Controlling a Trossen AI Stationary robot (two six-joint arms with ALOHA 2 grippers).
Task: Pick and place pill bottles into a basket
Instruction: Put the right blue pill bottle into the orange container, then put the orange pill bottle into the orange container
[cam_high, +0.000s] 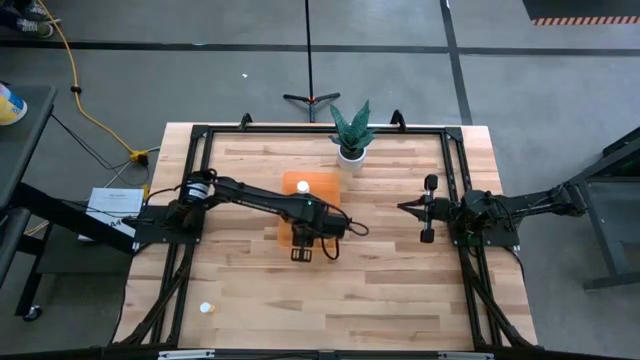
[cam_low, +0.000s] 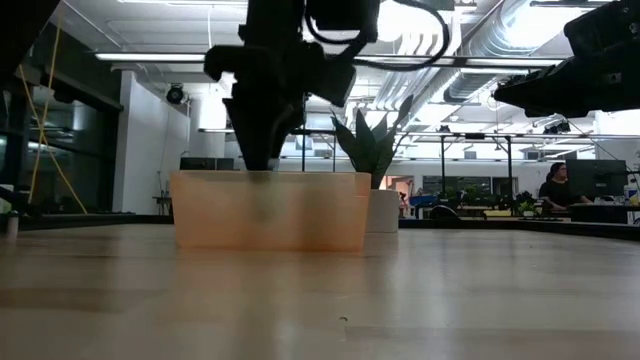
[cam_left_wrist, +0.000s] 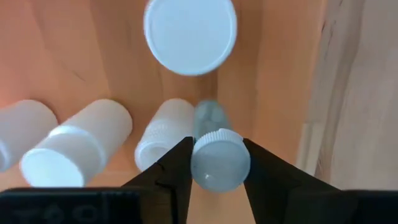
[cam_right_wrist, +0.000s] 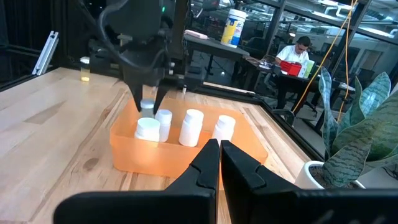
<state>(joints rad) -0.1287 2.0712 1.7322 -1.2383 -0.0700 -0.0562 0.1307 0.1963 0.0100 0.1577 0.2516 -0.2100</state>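
left gripper clamped on pill bottle, low inside orange basket mid-table | right gripper closed, idle at right edge | risk: release topples it onto standing bottles | one bottle outstanding, near-left corner

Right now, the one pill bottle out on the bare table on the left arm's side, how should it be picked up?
Take the lone pill bottle across its round body just under the cap, coming straight down. It appears upright with nothing around it. The left gripper is in the basket, shut on another bottle.
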